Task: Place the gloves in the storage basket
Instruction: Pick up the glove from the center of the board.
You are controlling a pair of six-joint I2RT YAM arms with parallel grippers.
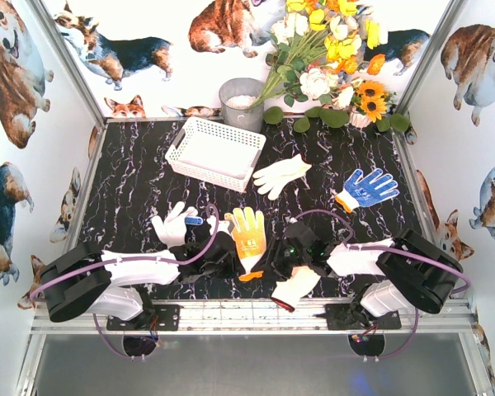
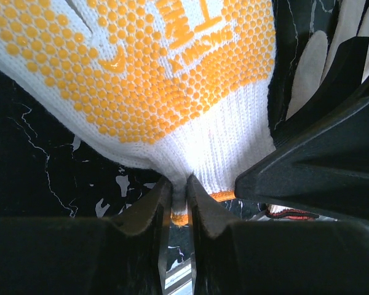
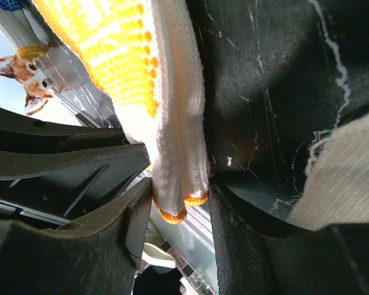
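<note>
My left hand (image 2: 178, 184) pinches the orange-dotted glove (image 2: 172, 80) by its cuff (image 2: 224, 153) on the bench (image 1: 140, 181); my right hand (image 3: 178, 184) straddles it, grip unclear. Opposed pulls could yank it free, short of the storage basket (image 1: 206, 172)

Worktop (image 1: 132, 181): black marbled | upper centre: white basket (image 1: 206, 172), grey bucket (image 1: 241, 103) | middle: white glove (image 1: 280, 175), blue-dotted glove (image 1: 367, 188) | lower centre: orange-dotted glove (image 1: 247, 235)

The top view hangs high above and behind the arm bases (image 1: 144, 316) at 6 o'clock, facing down toward 12 over the whole bench (image 1: 132, 190). Each wrist view sits tight against its own fingers (image 2: 141, 227), both sharing the orange-dotted glove (image 2: 172, 80) cuff from opposite sides
</note>
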